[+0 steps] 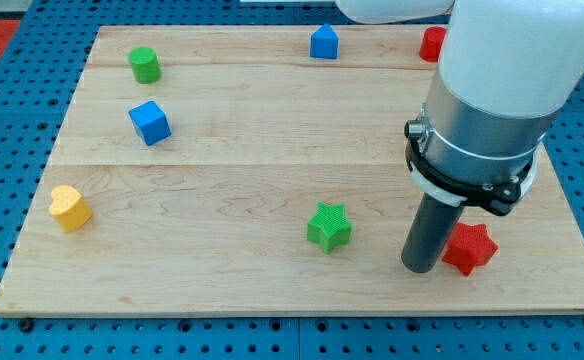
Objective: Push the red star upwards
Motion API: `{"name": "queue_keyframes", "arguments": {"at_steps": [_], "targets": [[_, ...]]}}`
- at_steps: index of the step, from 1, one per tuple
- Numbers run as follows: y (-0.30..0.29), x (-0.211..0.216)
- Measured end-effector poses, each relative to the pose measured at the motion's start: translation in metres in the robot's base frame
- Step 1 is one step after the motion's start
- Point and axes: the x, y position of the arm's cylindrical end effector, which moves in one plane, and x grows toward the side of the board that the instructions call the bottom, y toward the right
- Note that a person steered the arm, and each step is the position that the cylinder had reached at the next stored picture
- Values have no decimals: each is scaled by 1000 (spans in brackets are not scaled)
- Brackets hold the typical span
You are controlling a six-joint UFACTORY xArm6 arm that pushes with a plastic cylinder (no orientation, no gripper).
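The arm has no jaws, only a rod. My tip point(419, 266) is sitting on the wooden board point(272, 130), touching the left side of the red star point(471, 249). The star is lying near the bottom right corner, close to the bottom edge. A green star point(329, 226) is resting further left.

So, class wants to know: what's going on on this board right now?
A robot arm is pushing blocks about a wooden board with a dark rod. My tip sits right against the red star, on its left side, near the view's bottom right. The green star lies further left, apart from both. The star has not yet gone up the board.
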Motion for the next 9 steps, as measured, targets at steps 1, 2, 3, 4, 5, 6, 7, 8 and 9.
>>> {"name": "queue_keyframes", "arguments": {"at_steps": [1, 2, 3, 4, 5, 6, 7, 8, 9], "targets": [[5, 27], [8, 36], [38, 35], [50, 35], [49, 35], [49, 24], [49, 3], [49, -12], [49, -29]]}}
